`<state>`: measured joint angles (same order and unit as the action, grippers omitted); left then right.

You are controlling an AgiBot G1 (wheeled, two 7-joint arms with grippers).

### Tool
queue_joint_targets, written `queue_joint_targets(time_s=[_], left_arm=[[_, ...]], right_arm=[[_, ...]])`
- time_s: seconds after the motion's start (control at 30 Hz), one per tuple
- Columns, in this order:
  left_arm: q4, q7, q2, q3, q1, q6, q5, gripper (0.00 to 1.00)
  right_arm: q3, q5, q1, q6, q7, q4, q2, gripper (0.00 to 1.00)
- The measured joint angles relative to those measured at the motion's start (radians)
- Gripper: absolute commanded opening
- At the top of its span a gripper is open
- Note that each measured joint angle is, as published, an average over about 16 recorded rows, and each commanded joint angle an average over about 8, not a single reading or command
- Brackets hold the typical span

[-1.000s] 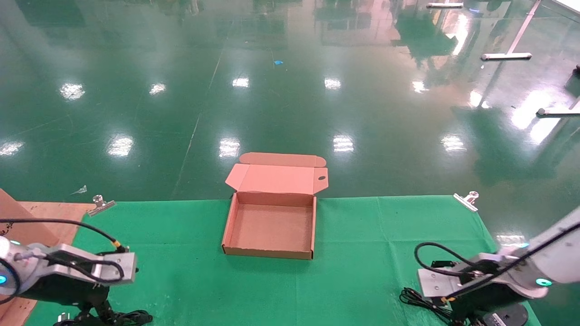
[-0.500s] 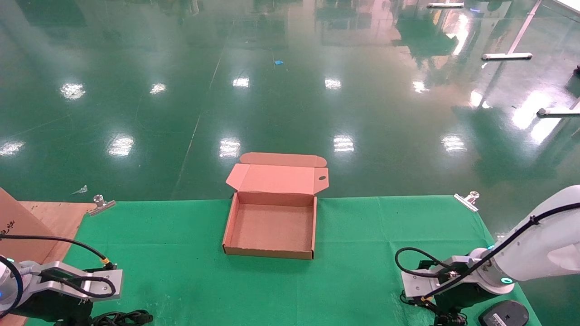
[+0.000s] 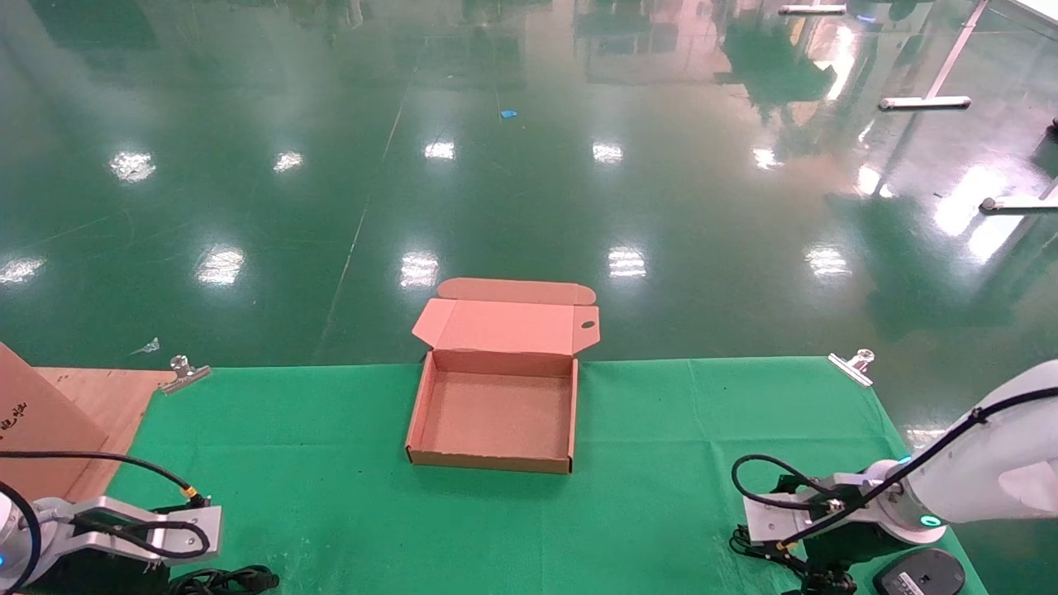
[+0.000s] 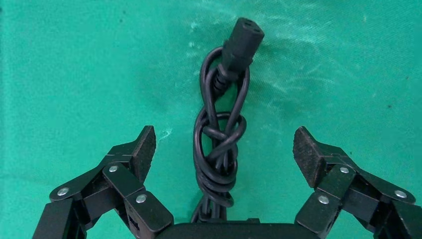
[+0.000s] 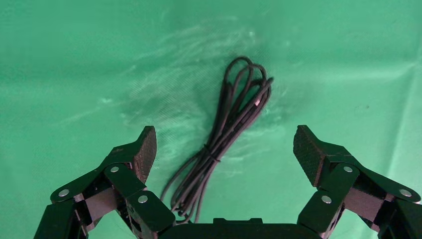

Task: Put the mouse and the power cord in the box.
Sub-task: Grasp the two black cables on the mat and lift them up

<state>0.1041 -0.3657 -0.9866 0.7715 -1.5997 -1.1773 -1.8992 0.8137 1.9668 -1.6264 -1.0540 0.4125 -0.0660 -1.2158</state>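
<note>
Box open, lid back, nothing inside.

White arms, black cables, silver-screwed black left gripper

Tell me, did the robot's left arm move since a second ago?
Yes. In the head view the left gripper has dropped lower and nearer the table's front edge, away from the box, and is now open over the power cord.

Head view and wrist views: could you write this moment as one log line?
left pincer: open over power cord | right pincer: open over mouse cable | box: open, empty
</note>
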Motion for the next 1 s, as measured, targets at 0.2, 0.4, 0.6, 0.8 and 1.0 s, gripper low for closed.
queue_joint_targets(time_s=[0.2,0.4,0.6,0.8,1.0], left_arm=[[-0.04,-0.017,-0.01,-0.004,0.002,0.032,0.005,1.0],[-0.066,-0.026,-0.014,-0.013,0.008,0.059,0.017,1.0],[-0.083,-0.032,-0.014,-0.022,0.012,0.076,0.03,0.68],[-0.093,-0.034,-0.012,-0.023,0.01,0.076,0.032,0.0],[-0.099,-0.034,-0.009,-0.023,0.002,0.063,0.032,0.0]], right_arm=[[-0.007,-0.009,0.015,0.063,0.01,0.021,-0.004,1.0],[-0.016,-0.021,0.024,0.102,0.016,0.034,-0.005,1.0],[-0.025,-0.035,0.03,0.102,0.024,0.046,0.0,0.81],[-0.034,-0.047,0.034,0.085,0.032,0.055,0.009,0.06],[-0.041,-0.058,0.036,0.071,0.039,0.059,0.018,0.0]])
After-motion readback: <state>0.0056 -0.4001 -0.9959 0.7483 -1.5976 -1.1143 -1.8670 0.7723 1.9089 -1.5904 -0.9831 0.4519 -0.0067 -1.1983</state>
